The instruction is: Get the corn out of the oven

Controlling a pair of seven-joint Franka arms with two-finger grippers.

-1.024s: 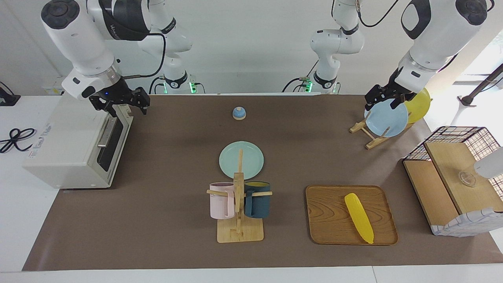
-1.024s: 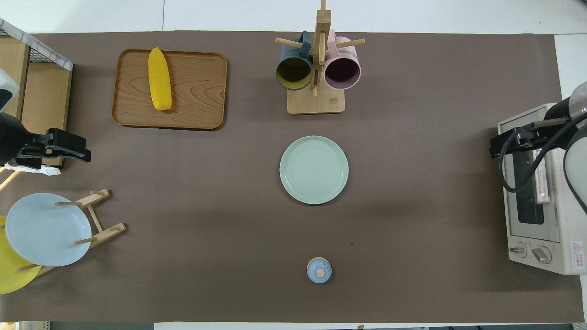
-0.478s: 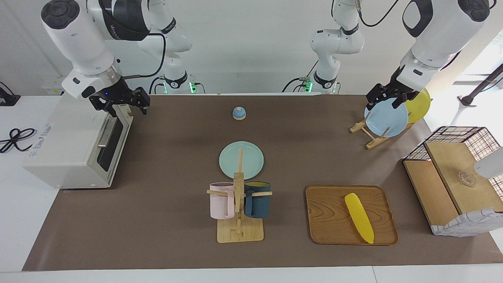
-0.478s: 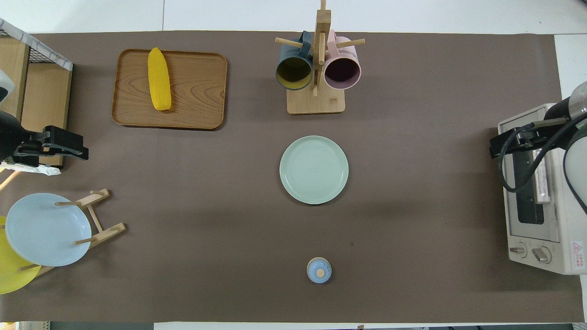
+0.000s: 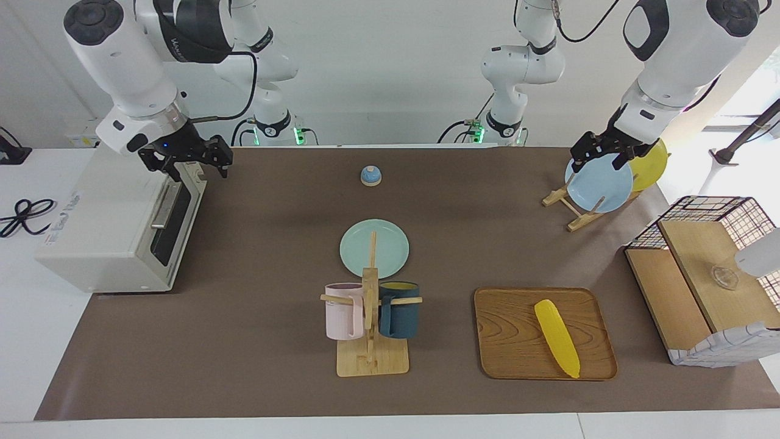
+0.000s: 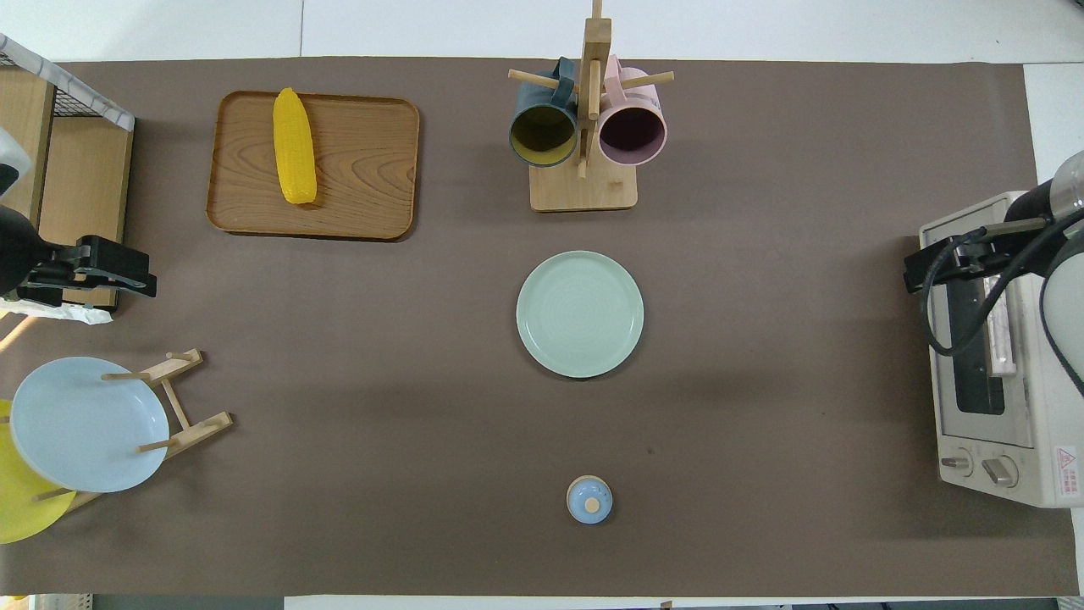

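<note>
Corn (image 5: 557,338) already lies on the wooden tray (image 5: 506,360), oven (image 5: 116,231) door shut. My right end effector (image 5: 189,160) hangs wide and empty over the oven; my left end effector (image 5: 600,150), also wide, waits above the plate rack (image 5: 573,210), so I'd retract gently

A red triangular warning label (image 6: 1066,463) sits on the oven (image 6: 1016,457); its text is unreadable.

One high camera faces the robots across the table (image 5: 244,366); another looks steeply down from above their end. Both, set well back, share the whole tabletop, half a turn apart.
</note>
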